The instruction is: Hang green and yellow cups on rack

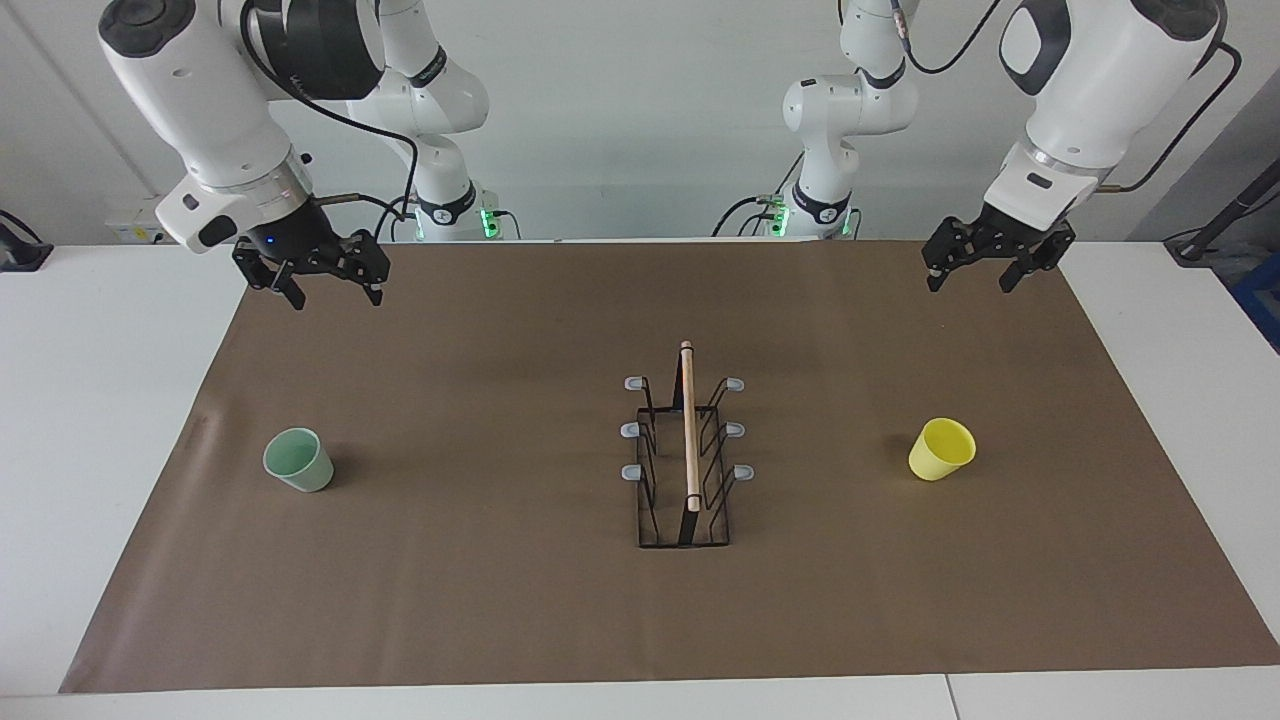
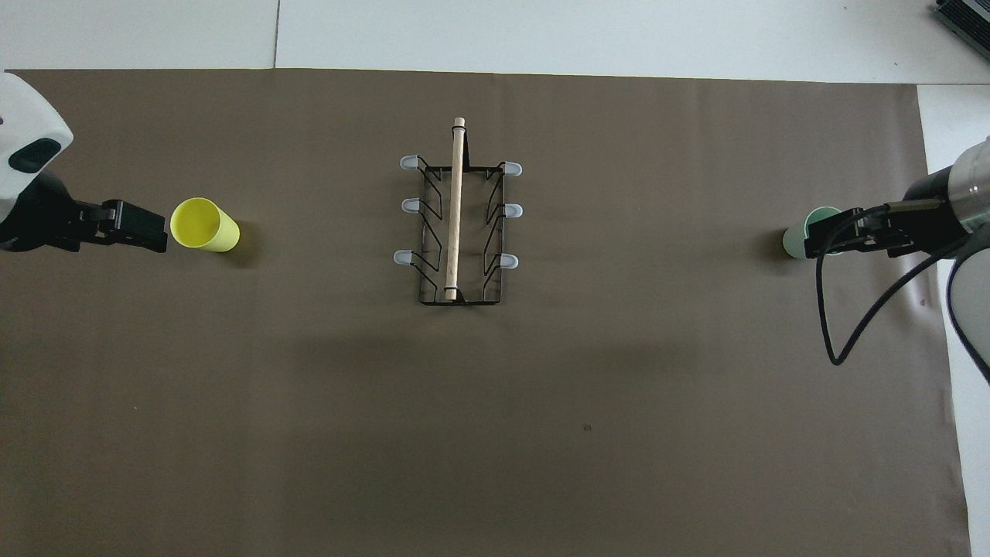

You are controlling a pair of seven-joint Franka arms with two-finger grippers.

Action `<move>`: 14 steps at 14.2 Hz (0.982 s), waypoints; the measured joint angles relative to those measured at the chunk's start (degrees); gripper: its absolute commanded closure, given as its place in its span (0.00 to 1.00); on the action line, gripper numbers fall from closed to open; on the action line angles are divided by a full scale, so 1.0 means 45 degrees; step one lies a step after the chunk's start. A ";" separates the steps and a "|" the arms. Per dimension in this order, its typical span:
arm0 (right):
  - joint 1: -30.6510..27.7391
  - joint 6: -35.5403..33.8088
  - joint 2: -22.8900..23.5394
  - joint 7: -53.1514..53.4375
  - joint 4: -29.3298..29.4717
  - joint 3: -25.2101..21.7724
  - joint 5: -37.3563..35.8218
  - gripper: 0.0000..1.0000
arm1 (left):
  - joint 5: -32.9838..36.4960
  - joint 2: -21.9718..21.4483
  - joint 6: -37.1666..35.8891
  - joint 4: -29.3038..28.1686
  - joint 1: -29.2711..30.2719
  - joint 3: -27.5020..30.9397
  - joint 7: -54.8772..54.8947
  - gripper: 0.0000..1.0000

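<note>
A black wire rack (image 1: 688, 450) with a wooden rod along its top and grey-tipped prongs stands in the middle of the brown mat; it also shows in the overhead view (image 2: 456, 224). The yellow cup (image 1: 942, 449) stands upright, mouth up, toward the left arm's end (image 2: 204, 224). The mint green cup (image 1: 298, 459) stands upright toward the right arm's end, partly covered by the right gripper in the overhead view (image 2: 795, 238). My left gripper (image 1: 970, 278) (image 2: 158, 232) hangs open and empty, high over the mat. My right gripper (image 1: 335, 292) (image 2: 812, 244) hangs open and empty, high over the mat. No prong holds a cup.
The brown mat (image 1: 500, 560) covers most of the white table (image 1: 100, 400). A black cable (image 2: 843, 340) loops down from the right arm. Dark equipment (image 1: 1225, 225) sits on the table off the mat at the left arm's end.
</note>
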 measured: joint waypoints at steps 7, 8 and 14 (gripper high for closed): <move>-0.0057 0.0004 0.0006 -0.0882 -0.0036 -0.0005 -0.0006 0.00 | -0.4261 0.3307 0.0113 0.2355 0.1448 0.1247 -0.5700 0.00; -0.0083 0.0004 0.0006 -0.1535 -0.0036 -0.0017 -0.0009 0.00 | -0.4959 0.3482 0.0121 0.2320 0.1969 0.1262 -0.6650 0.00; 0.0301 0.0879 0.0035 -0.4975 -0.0938 0.0034 -0.2020 0.00 | -0.9871 0.4118 0.2267 -0.0548 0.4336 0.1283 -1.1037 0.00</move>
